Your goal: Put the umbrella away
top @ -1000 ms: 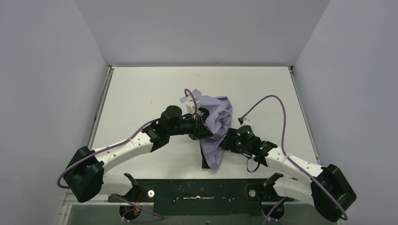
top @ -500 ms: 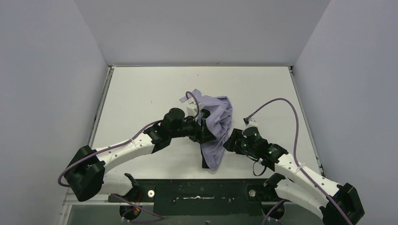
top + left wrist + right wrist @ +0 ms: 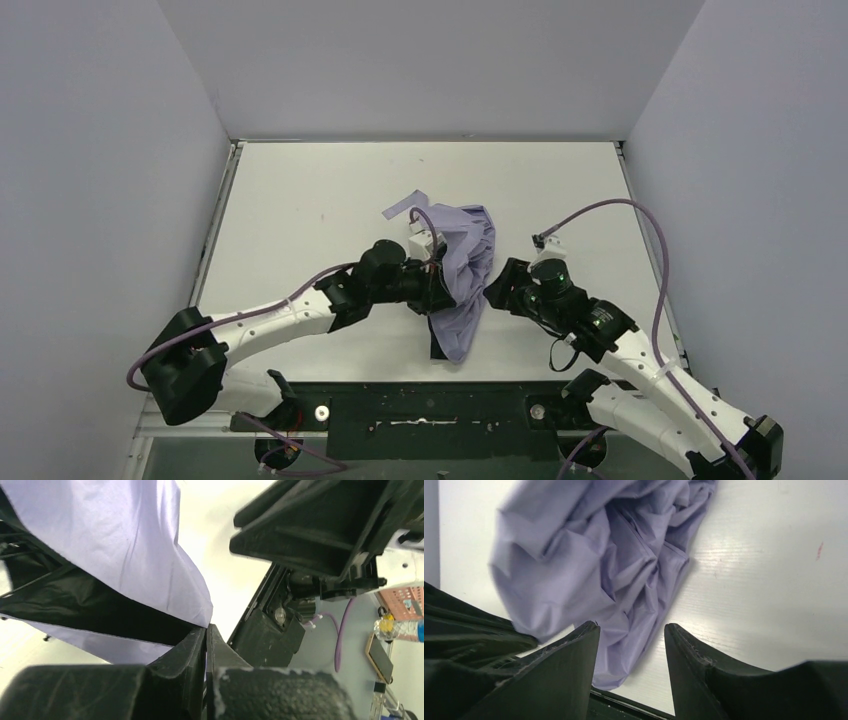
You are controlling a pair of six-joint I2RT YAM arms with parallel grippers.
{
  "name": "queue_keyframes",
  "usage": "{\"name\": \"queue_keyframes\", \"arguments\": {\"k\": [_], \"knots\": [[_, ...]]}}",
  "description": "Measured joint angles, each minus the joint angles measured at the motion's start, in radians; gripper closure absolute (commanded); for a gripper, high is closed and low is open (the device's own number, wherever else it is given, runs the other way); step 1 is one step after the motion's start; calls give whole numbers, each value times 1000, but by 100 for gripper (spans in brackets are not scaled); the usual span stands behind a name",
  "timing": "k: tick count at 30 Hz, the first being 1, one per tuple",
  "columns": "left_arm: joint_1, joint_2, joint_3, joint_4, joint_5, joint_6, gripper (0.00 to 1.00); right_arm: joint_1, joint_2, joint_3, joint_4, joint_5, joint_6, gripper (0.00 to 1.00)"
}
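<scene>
Hard to find shaft or handle on the umbrella [image 3: 462, 268]: only a crumpled lavender heap at table [image 3: 300, 200] centre, with a dark underside peeking out at its 6 o'clock end and a pale strip [image 3: 405, 207] sticking out at 11 o'clock. From above, hides the tip of the left gripper [image 3: 438, 288], tucked in at the heap's 9 o'clock side. From the left wrist: fingers pressed together, tips right at a cloth edge; cannot tell whether any cloth is pinched between them. Only in that view: black lining and thin ribs under the cloth, the right arm as a dark bulk at 1 o'clock, blurred and cut off, and a bottle [image 3: 400, 628] off the table at 4 o'clock. From above, no judging the right gripper [image 3: 492, 290], at the heap's 3 o'clock side; from its own wrist, fingers plainly apart, cloth showing through the gap, nothing gripped, bare table out to 3 o'clock. Purple cable [image 3: 610, 215] arching over the right arm; another looping above the left wrist and crossing the heap's upper edge.
</scene>
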Motion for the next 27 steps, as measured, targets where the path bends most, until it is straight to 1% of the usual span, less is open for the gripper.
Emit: {"name": "queue_keyframes", "arguments": {"k": [3, 6, 12, 15, 17, 22, 27], "knots": [[-45, -1, -14, 1, -27, 2, 100, 0, 2, 55, -17, 8, -16, 49], [-100, -3, -68, 22, -63, 0, 100, 0, 6, 109, -24, 8, -28, 53], [-190, 33, -214, 91, -118, -23, 100, 0, 74, 177, 17, -69, -48, 67], [-212, 84, -236, 118, -133, -32, 100, 0, 124, 178, 65, -132, -48, 74], [-218, 109, -237, 139, -137, -35, 100, 0, 158, 178, 100, -176, -45, 77], [-224, 143, -239, 180, -143, -36, 100, 22, 213, 154, 186, -243, -21, 79], [-232, 148, -253, 206, -148, -38, 100, 62, 253, 60, 266, -257, 11, 81]]}}
